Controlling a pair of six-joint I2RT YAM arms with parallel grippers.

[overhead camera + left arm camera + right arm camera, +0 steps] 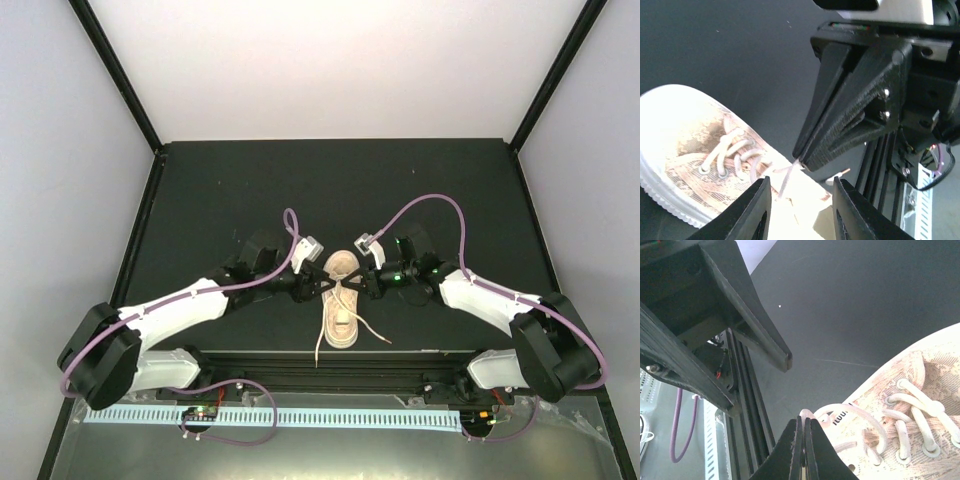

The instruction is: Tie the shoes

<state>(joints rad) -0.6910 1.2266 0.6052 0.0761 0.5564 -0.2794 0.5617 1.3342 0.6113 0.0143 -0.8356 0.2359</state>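
You had one shoe (342,300) on one table (250,190). You had two arms, a left arm (180,305) and a right arm (490,300). You had two end effectors, a left end effector (320,285) and a right end effector (362,285).

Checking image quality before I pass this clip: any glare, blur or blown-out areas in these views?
Top external: even light, sharp, shoe small but clear. Left wrist: the shoe's toe is blown out to white; the left end effector at the bottom edge is soft. Right wrist: the right end effector, shut on a lace, is slightly blurred; the shoe beyond is sharp.
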